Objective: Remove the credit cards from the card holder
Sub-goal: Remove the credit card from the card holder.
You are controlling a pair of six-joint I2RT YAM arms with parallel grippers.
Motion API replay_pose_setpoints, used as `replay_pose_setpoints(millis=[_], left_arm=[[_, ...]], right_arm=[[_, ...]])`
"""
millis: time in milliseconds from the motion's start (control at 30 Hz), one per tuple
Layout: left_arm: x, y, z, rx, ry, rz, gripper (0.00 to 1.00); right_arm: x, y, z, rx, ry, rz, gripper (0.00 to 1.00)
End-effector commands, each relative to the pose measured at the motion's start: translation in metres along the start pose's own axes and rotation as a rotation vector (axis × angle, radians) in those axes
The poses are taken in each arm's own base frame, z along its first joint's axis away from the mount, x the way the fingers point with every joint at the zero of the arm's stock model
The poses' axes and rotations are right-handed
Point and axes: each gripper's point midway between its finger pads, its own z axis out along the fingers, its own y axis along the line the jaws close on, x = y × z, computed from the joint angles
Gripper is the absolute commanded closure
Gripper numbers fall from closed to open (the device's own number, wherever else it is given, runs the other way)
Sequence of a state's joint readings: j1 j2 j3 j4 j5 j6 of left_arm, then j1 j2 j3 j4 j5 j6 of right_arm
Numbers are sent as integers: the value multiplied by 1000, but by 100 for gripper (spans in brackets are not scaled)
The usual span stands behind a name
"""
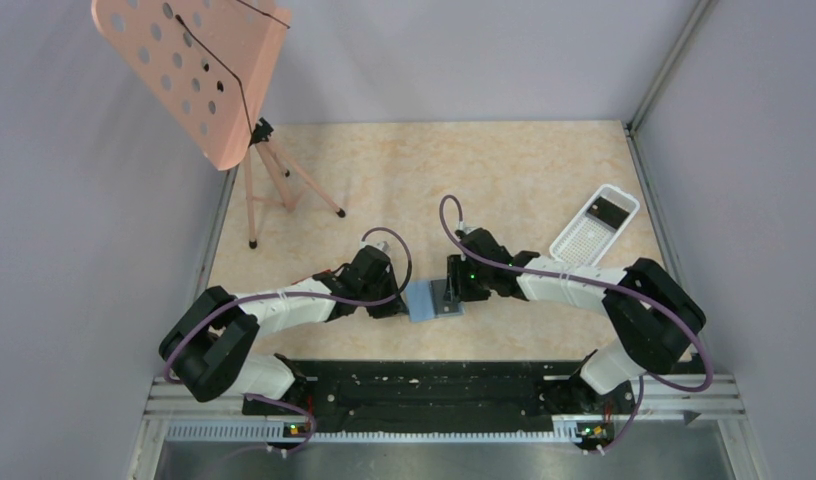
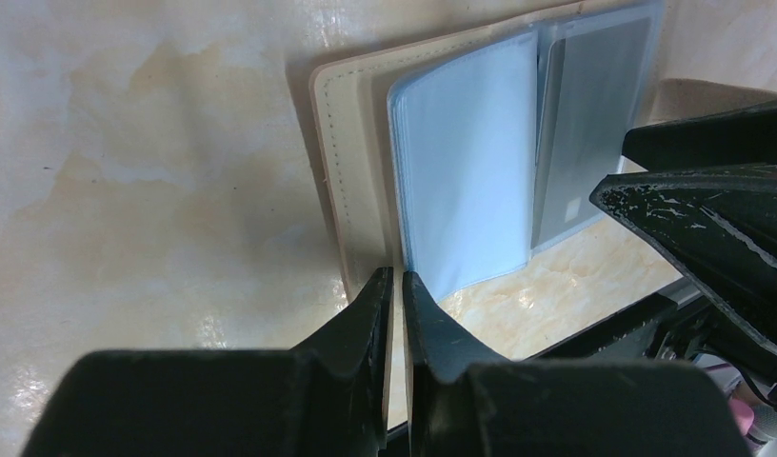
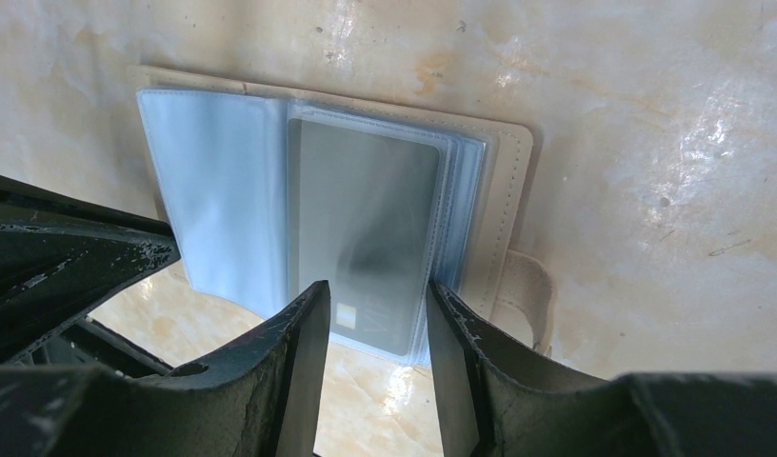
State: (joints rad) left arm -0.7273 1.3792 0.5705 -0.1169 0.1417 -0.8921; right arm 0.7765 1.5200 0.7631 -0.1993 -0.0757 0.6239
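Observation:
The card holder lies open on the table between my two grippers, light blue panels up and tan cover beneath. In the left wrist view, my left gripper is shut on the near edge of the card holder, at its left panel. In the right wrist view, a dark grey credit card sits in the clear sleeve of the right panel. My right gripper is open, with one finger over that card's face and the other at its right edge. Another dark card lies in the white tray.
The white perforated tray sits at the back right. A pink music stand on a tripod stands at the back left. The card holder's tan strap sticks out beside my right finger.

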Motion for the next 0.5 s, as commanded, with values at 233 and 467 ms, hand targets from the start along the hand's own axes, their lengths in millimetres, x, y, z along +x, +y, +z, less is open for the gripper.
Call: replay_pose_setpoints(millis=[233, 467], left_arm=[[-3, -7, -3, 37, -22, 0, 87], [-5, -9, -5, 41, -31, -3, 87]], right_arm=[[-16, 50, -10, -205, -43, 39, 58], [-20, 54, -18, -222, -62, 42, 58]])
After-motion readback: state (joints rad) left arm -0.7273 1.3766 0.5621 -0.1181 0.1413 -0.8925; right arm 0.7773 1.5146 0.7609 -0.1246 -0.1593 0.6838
